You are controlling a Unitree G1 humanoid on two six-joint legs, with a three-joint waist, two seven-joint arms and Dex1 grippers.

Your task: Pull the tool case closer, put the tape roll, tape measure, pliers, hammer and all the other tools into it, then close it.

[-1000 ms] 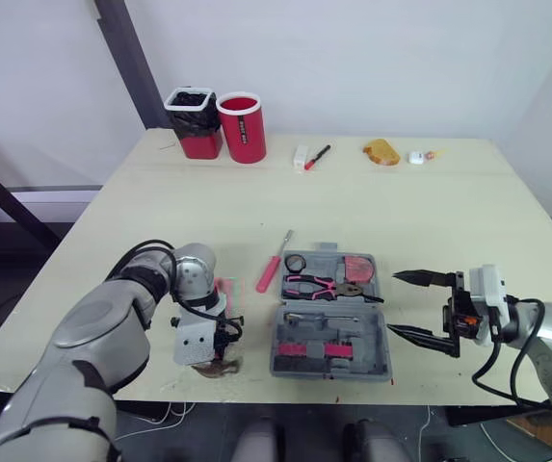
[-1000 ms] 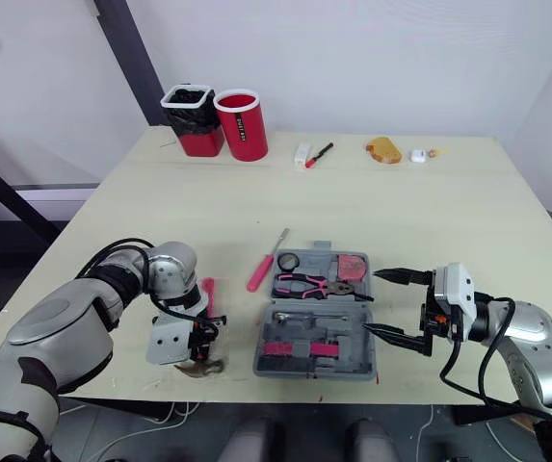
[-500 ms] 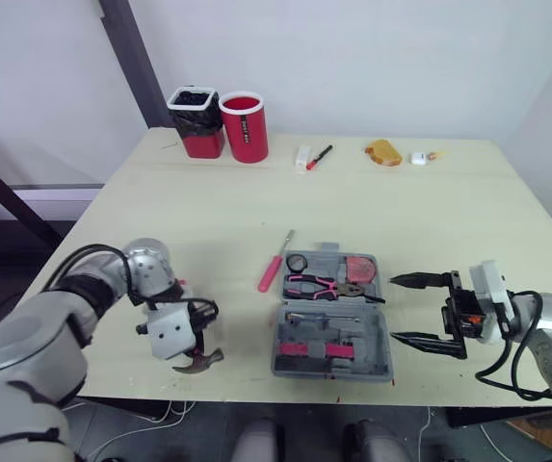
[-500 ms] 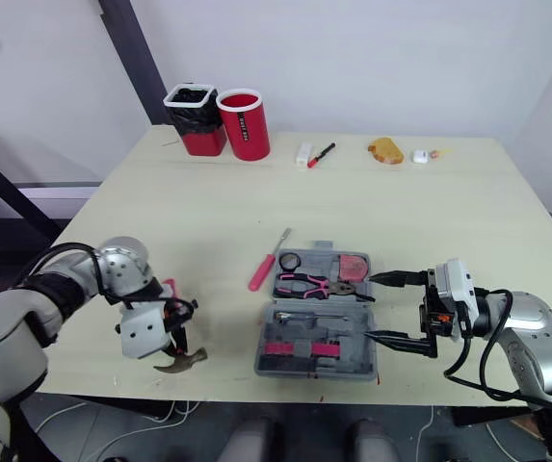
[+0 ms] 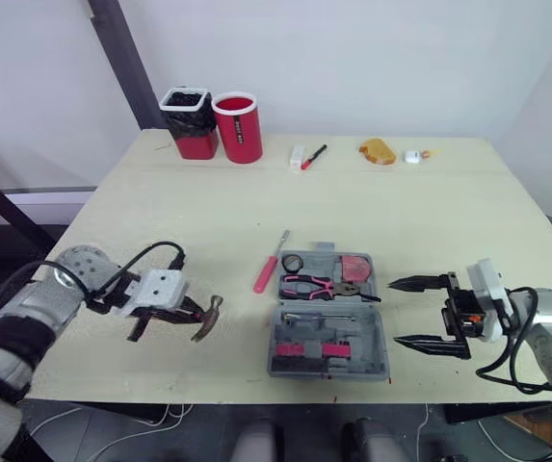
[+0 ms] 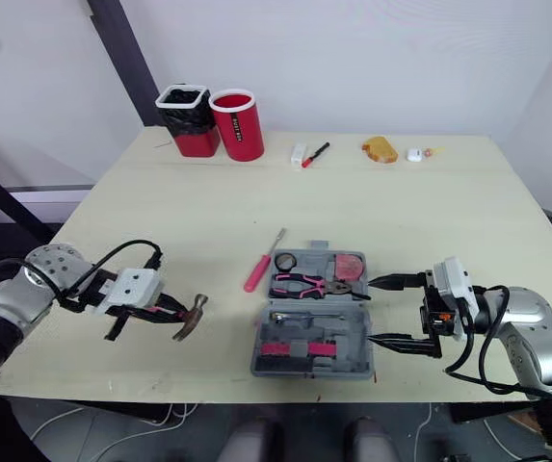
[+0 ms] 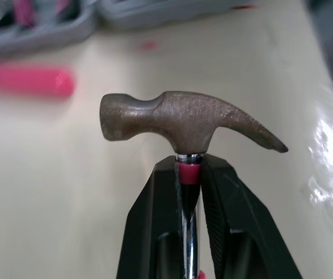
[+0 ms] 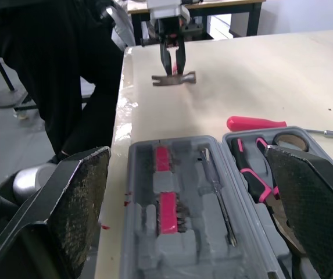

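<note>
The left hand (image 7: 189, 170) is clamped narrow on the pink-collared neck of the small brown steel claw hammer (image 7: 183, 121), just under its head. A second ago this hand pointed down at the near edge of the pale wooden worktop (image 5: 208, 221), close beside the case. It has since swung out to the robot's left and tilted, still pointing mostly downward, with the hammer lifted clear of the surface. In my judgement letting go of the hammer and gripping it afresh is next.

The hammer's long axis runs along the hand's fingers, head end toward the open grey plastic tool case (image 5: 372, 332), well apart from it. The head lies crosswise, and its claw seems to point at the near edge.

The right hand (image 5: 420, 312) has stayed spread wide and empty, just beside the case's right side.
</note>
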